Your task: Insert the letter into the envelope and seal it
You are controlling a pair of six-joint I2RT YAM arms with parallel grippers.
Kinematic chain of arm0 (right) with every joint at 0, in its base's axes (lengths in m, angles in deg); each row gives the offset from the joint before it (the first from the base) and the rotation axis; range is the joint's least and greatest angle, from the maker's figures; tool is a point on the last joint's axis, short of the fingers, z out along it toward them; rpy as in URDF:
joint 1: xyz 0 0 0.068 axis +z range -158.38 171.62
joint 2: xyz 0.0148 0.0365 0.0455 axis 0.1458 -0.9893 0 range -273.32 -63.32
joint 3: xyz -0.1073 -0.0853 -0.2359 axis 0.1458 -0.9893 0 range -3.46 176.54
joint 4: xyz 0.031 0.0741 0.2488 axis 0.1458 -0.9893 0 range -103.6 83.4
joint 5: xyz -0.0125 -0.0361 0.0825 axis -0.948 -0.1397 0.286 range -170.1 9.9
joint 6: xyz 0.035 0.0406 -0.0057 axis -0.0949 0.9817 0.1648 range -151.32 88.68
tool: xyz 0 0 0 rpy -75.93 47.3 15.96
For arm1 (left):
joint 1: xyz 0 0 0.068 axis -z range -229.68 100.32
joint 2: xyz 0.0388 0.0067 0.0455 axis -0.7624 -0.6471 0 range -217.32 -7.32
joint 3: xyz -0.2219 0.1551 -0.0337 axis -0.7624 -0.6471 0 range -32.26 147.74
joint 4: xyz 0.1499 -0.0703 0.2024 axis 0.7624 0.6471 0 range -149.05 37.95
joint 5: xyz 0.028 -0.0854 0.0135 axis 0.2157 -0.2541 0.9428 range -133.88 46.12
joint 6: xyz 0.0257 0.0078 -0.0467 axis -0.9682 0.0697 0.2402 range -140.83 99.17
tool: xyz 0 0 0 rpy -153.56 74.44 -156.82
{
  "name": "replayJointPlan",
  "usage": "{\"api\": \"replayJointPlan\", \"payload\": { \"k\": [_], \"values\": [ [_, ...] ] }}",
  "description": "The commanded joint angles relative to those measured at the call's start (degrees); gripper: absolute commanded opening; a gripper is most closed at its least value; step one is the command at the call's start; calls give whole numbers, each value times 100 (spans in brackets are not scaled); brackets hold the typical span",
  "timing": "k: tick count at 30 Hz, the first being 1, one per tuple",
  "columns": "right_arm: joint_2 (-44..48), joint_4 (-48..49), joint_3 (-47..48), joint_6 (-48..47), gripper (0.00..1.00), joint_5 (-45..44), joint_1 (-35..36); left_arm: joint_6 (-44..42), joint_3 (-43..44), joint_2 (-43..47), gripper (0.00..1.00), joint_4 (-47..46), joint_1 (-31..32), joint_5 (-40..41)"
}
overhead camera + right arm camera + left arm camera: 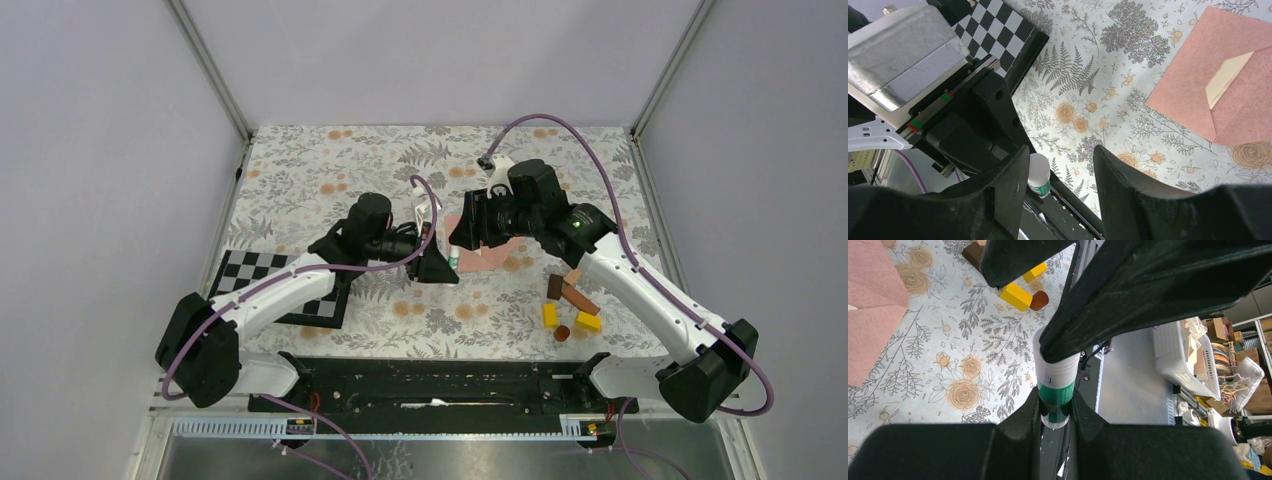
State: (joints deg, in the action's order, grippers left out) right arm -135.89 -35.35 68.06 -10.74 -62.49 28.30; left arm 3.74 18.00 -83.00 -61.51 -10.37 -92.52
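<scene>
The salmon-pink envelope [1193, 95] lies flat on the floral cloth with its flap open. The cream letter [1229, 75] shows in its mouth. In the top view the envelope [500, 256] is mostly hidden under the two grippers. My left gripper [1055, 405] is shut on the green body of a green-and-white glue stick [1058, 382]. My right gripper [1060, 160] hangs over the stick's white cap [1039, 170] with its jaws apart. The cap lies against one finger, with a wide gap to the other.
A black-and-white checkerboard [285, 285] lies at the left under the left arm. Yellow blocks [549, 315] and brown wooden blocks [575, 295] sit to the right of the envelope. A black rail [440, 380] runs along the near table edge.
</scene>
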Motion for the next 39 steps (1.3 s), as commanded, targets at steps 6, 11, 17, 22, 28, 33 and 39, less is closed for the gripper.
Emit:
{"api": "replayJointPlan", "payload": {
  "k": [6,11,17,22,28,33,39],
  "values": [
    [-74,221,253,113,55,-81,270,9,222,-76,0,-114,-175,-293],
    [-5,236,265,230,54,-97,271,-14,221,-122,0,-108,-237,-313],
    [-105,234,173,331,46,36,294,8,278,-131,0,-131,-290,-324],
    [-163,235,157,342,43,43,302,18,283,-155,0,-137,-301,-322],
    [-293,216,186,324,43,117,304,16,300,-186,0,-123,-310,-322],
    [-368,219,248,326,37,98,299,-14,292,-200,0,-75,-310,-314],
    [-428,67,331,344,19,-332,296,-66,229,-198,0,40,-318,-159]
  ]
}}
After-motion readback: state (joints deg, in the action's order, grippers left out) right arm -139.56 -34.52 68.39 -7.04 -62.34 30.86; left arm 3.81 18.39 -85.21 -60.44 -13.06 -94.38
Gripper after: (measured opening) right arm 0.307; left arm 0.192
